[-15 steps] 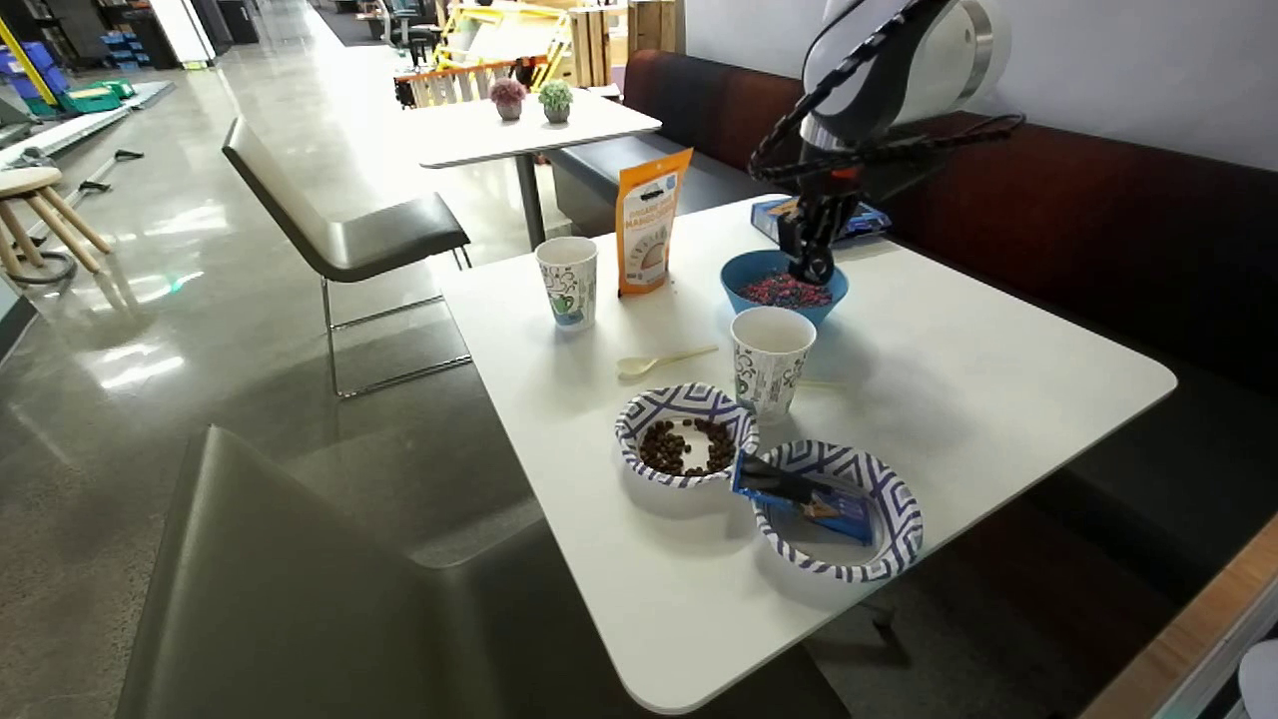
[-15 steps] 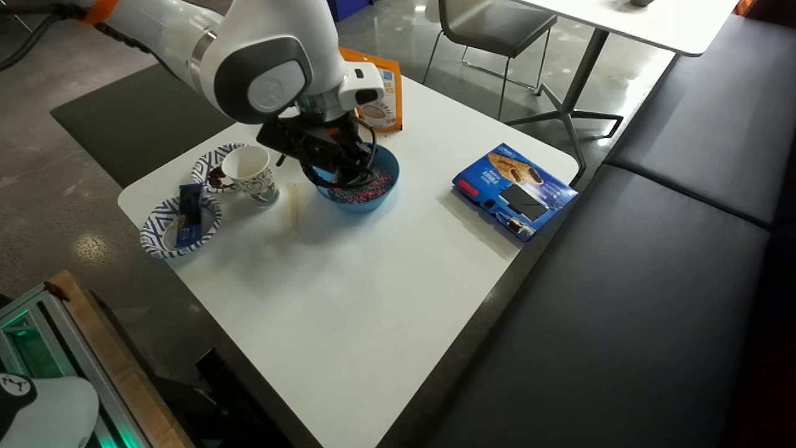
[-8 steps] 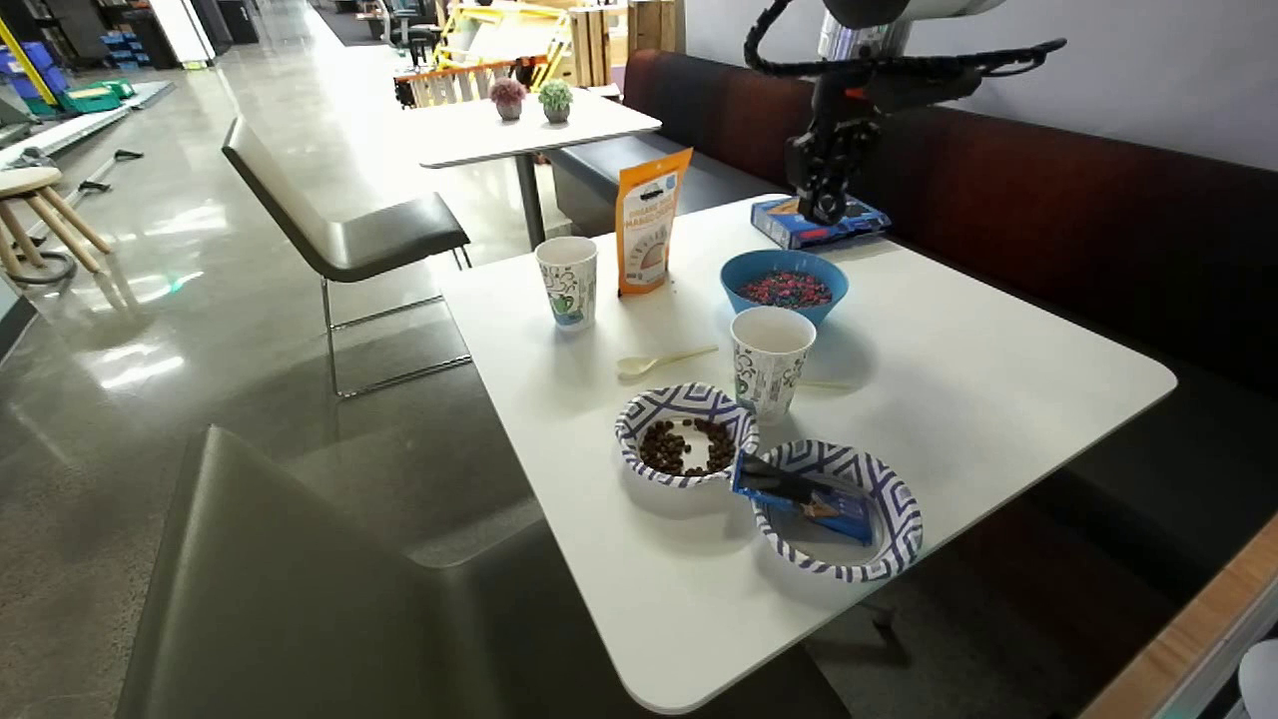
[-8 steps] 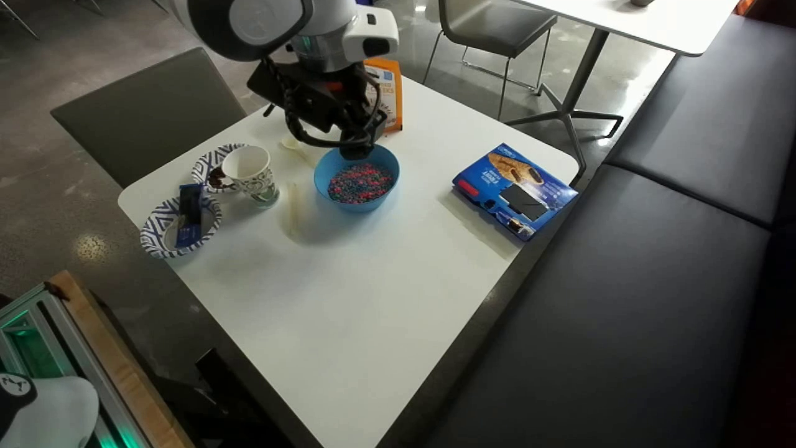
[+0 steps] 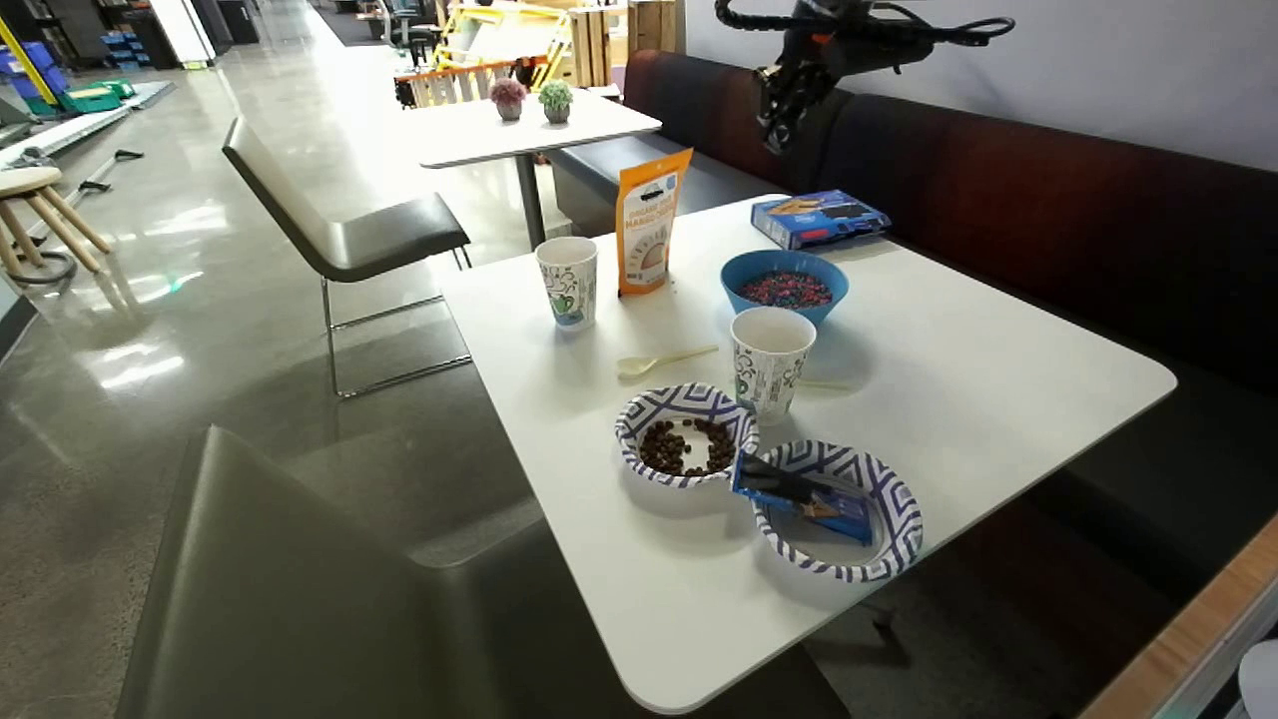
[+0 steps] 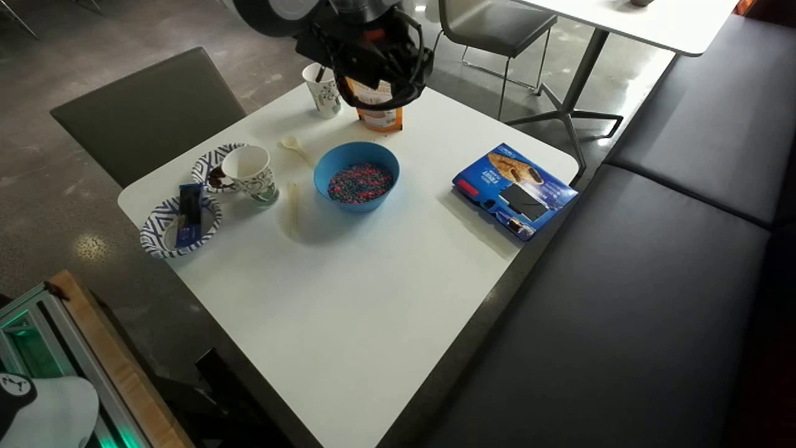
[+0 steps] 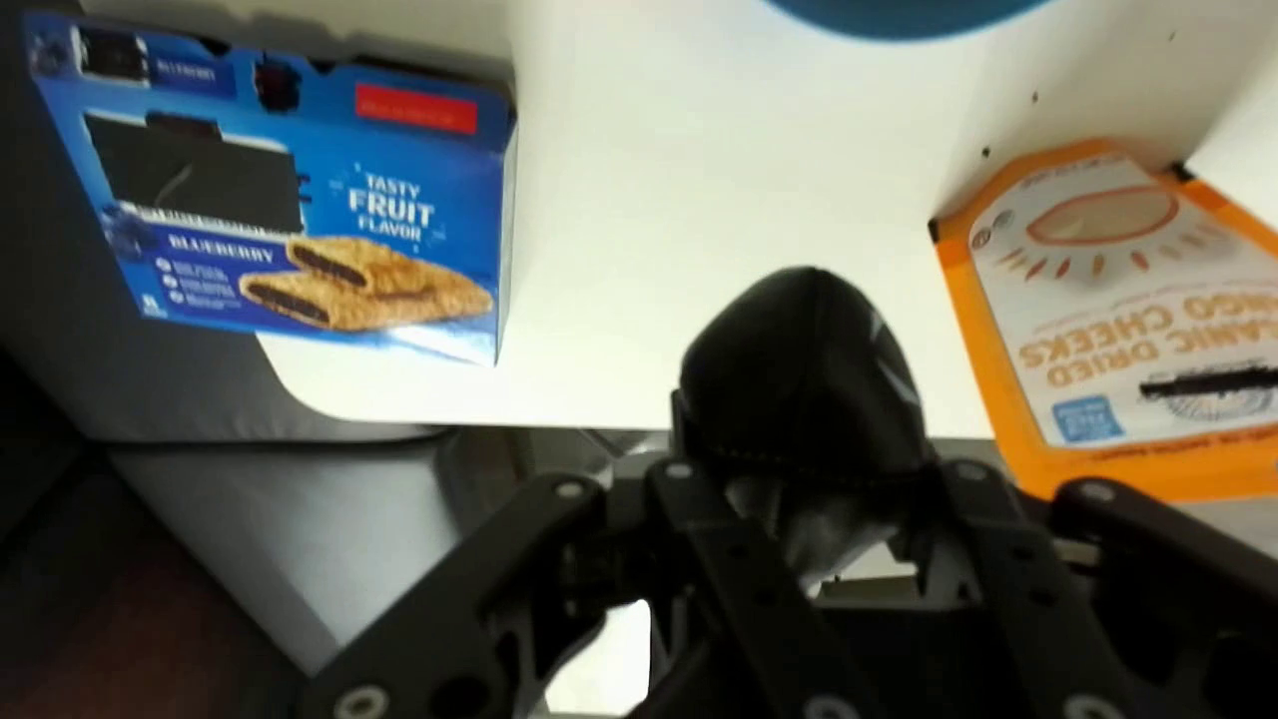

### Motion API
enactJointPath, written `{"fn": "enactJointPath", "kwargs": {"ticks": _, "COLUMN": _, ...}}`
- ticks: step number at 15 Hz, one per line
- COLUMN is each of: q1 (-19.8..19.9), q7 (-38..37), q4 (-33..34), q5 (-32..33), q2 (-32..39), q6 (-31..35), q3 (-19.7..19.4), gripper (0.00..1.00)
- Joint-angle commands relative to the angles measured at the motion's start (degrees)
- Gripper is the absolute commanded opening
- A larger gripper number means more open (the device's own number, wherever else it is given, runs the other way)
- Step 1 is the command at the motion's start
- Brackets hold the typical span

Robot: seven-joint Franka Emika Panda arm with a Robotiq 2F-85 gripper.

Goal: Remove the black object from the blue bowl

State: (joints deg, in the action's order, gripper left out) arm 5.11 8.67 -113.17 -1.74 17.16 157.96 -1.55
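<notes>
End effector [image 7: 821, 473] is clamped on the black object [image 7: 799, 369], above bench [image 6: 373, 298] level. Blue bowl [image 6: 348, 154] lies below, off to one side; set-down probably requires lowering between box [image 7: 329, 195] and pouch [image 7: 1118, 320].

- A hand could pass across the white table [image 6: 348, 311] between the blue bowl [image 6: 357, 154] and the flat blue box [image 6: 507, 186].
- A paper cup [image 5: 771, 359] stands between the bowl and the patterned dishes [image 5: 899, 507], an obstacle.
- The orange pouch [image 5: 651, 225] stands upright near the bowl, a second cup [image 5: 569, 285] beside it.
</notes>
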Motion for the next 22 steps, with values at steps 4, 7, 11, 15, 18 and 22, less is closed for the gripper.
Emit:
{"fn": "enactJointPath", "kwargs": {"ticks": 4, "q1": 0.78, "q7": 0.44, "q4": 4.04, "q5": -1.79, "q2": 4.79, "q6": 2.31, "q3": 1.87, "gripper": 0.4}}
{"fn": "enactJointPath", "kwargs": {"ticks": 7, "q1": 0.79, "q7": 0.43, "q4": 4.02, "q5": -1.78, "q2": 4.31, "q6": 2.31, "q3": 1.69, "gripper": 0.4}}
{"fn": "enactJointPath", "kwargs": {"ticks": 11, "q1": 0.79, "q7": 0.43, "q4": 3.96, "q5": -1.78, "q2": 4.13, "q6": 2.31, "q3": 1.67, "gripper": 0.4}}
{"fn": "enactJointPath", "kwargs": {"ticks": 15, "q1": 0.43, "q7": -0.05, "q4": 6.38, "q5": -0.98, "q2": 5.88, "q6": 2.15, "q3": 1.17, "gripper": 0.15}}
{"fn": "enactJointPath", "kwargs": {"ticks": 18, "q1": 2.41, "q7": 3.12, "q4": 10.83, "q5": -3.42, "q2": 9.6, "q6": 0.97, "q3": 3.7, "gripper": 0.15}}
{"fn": "enactJointPath", "kwargs": {"ticks": 22, "q1": 7.31, "q7": 14.46, "q4": 15.1, "q5": -4.78, "q2": 14.97, "q6": 2.64, "q3": 9.92, "gripper": 0.15}}
